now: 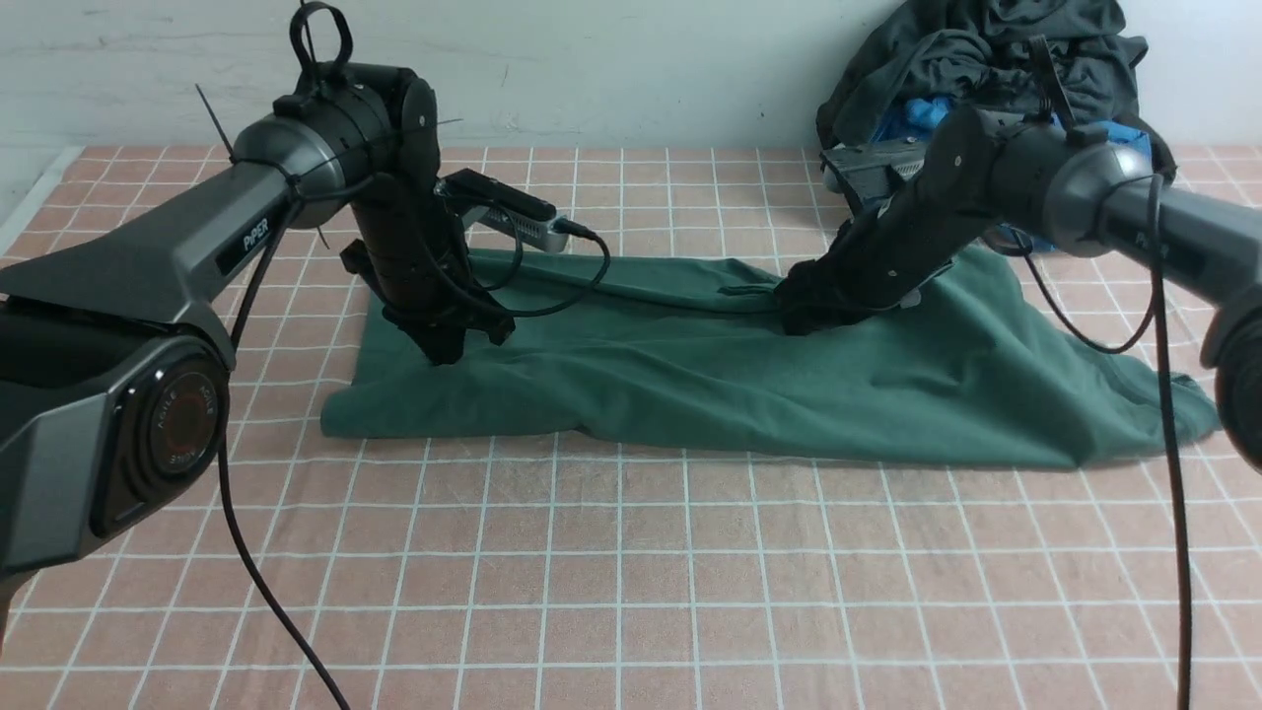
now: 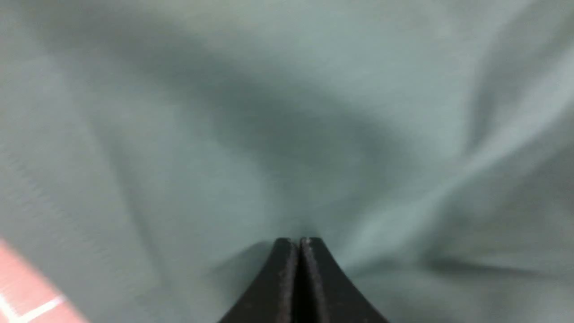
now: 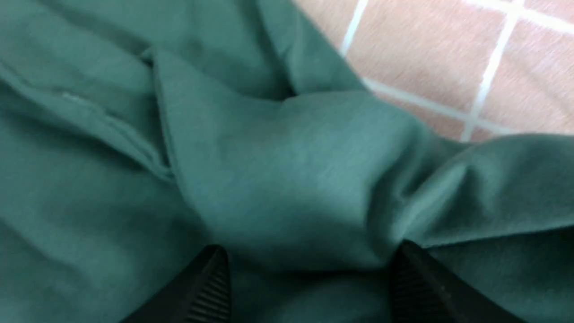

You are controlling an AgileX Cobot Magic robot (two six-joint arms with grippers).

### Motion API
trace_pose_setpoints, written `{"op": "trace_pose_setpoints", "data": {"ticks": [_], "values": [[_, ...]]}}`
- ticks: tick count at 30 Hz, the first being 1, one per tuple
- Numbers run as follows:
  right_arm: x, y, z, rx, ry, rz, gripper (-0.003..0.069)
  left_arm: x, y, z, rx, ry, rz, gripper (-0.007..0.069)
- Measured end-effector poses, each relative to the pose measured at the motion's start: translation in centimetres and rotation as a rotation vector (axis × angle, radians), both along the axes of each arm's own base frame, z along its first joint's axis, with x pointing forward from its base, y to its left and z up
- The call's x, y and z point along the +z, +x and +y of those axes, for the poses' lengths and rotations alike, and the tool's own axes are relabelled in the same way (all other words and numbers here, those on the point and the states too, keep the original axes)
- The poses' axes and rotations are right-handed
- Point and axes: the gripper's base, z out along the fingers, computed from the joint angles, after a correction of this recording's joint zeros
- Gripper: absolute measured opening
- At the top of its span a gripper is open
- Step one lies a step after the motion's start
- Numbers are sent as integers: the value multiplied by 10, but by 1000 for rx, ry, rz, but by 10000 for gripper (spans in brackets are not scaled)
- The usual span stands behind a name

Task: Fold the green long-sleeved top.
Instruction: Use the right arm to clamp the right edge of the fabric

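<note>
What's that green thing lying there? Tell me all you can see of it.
The green long-sleeved top is dark green, soft, matte cloth, lying crumpled and spread wide across the pink checked tablecloth, with folds and a hemmed edge showing. The left gripper, shut, is down by the cloth near one end; the right gripper, open, straddles a raised fold.

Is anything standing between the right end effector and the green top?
Nothing visible does. The right end effector is open and rests on the green top, with a raised fold of fabric between its fingers. The pile of dark clothes lies farther back, by the wall.
</note>
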Motion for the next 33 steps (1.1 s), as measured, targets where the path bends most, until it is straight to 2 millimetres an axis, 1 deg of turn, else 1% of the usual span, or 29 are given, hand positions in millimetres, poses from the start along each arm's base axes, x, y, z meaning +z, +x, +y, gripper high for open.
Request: {"op": "trace_pose_setpoints", "data": {"ticks": [2, 6, 11, 13, 15, 17, 18, 20, 22, 23, 25, 26, 27, 30, 31, 32, 33], "values": [[1, -2, 4, 33, -11, 2, 426, 0, 1, 6, 12, 0, 2, -3], [2, -2, 12, 68, -21, -29, 400, 0, 1, 9, 20, -8, 5, -3], [0, 13, 13, 9, -3, -196, 363, 0, 2, 9, 22, -11, 5, -3], [-3, 24, 7, -59, 17, -282, 350, 0, 2, 11, 26, -12, 5, -3], [-1, 30, -2, -122, 41, -335, 344, 0, 2, 13, 30, -12, 6, -3], [3, 35, -10, -191, 80, -358, 341, 0, 2, 14, 31, -11, 6, -3], [3, 35, -11, -193, 79, -361, 340, 0, 2, 14, 31, -11, 6, -3], [15, 38, -25, -265, 117, -360, 339, 0, 2, 14, 32, -11, 6, -3], [27, 36, -30, -281, 120, -341, 339, 0, 2, 14, 32, -12, 6, -3], [47, 31, -35, -269, 104, -325, 337, 1, 2, 14, 34, -12, 5, -3], [72, 23, -37, -231, 67, -319, 337, 5, 2, 14, 40, -18, -3, -3], [86, 17, -39, -203, 37, -318, 337, 11, 1, 14, 43, -28, -11, -3], [95, 13, -40, -187, 17, -316, 337, 15, 0, 13, 44, -33, -18, -3], [131, -10, -49, -128, -95, -266, 337, 43, -8, 11, 47, -77, -54, -3], [138, -17, -53, -119, -133, -233, 337, 51, -13, 9, 43, -87, -59, -3], [142, -23, -57, -117, -162, -204, 337, 55, -17, 8, 38, -90, -53, -3], [143, -28, -62, -113, -198, -155, 337, 59, -23, 7, 32, -91, -47, -3]]}}
